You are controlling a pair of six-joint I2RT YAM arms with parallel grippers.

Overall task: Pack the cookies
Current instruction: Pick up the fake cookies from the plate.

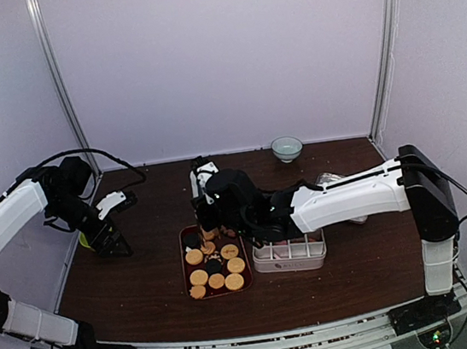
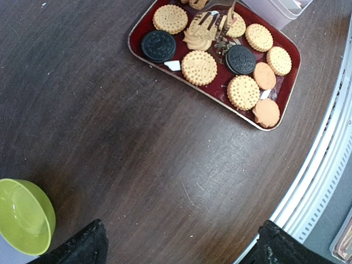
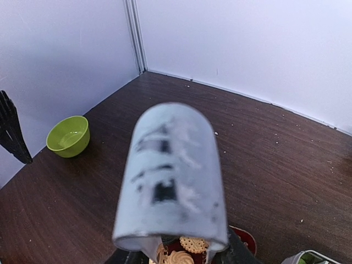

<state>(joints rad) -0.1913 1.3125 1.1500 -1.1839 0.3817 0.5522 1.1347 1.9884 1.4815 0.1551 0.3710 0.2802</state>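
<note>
Small cookies [image 2: 199, 67]: round golden dotted, two dark brown, few smooth orange, lying on dark red rectangular tray [image 2: 219, 91]; left gripper [image 2: 179, 243] released wide; right gripper [image 3: 184, 257] grasps silvery metal tongs [image 3: 173, 176].

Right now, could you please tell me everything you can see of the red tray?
The tray is a shallow, glossy dark-red rectangle with rounded corners, lying flat on the brown table, beside a white box. It holds cookies in one layer: mostly round dotted golden ones, two black, two smooth orange. Metal tongs reach over its far end.
</note>
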